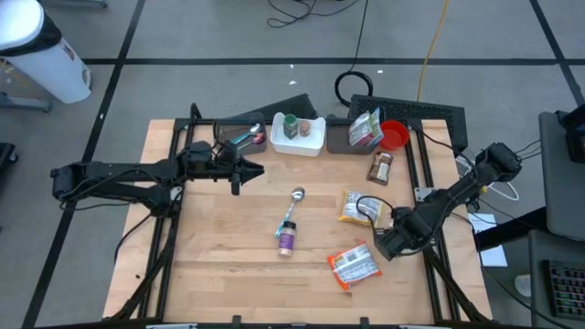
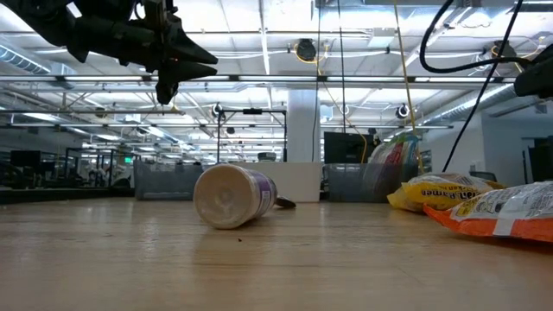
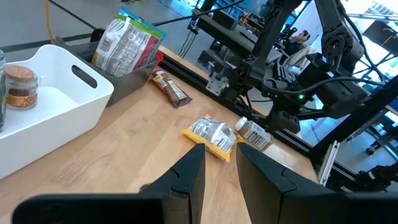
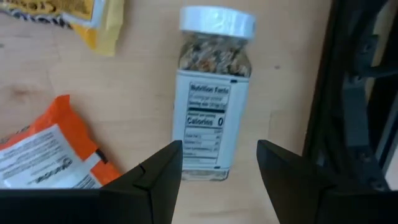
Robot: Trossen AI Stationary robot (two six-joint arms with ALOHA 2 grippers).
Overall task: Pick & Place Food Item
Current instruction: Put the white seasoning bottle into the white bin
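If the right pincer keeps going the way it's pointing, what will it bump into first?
Most likely the spice jar with the white cap. It lies flat on the table right in line with the open right pincer, just past its two fingers. How far down it sits is hard to judge.

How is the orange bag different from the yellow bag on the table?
The orange snack bag has a white label and lies nearer the table's front edge; the yellow snack bag lies farther back, near the brown packet. In the low view the yellow one looks puffier, the orange flatter. Both lie flat, untouched, near the right gripper.
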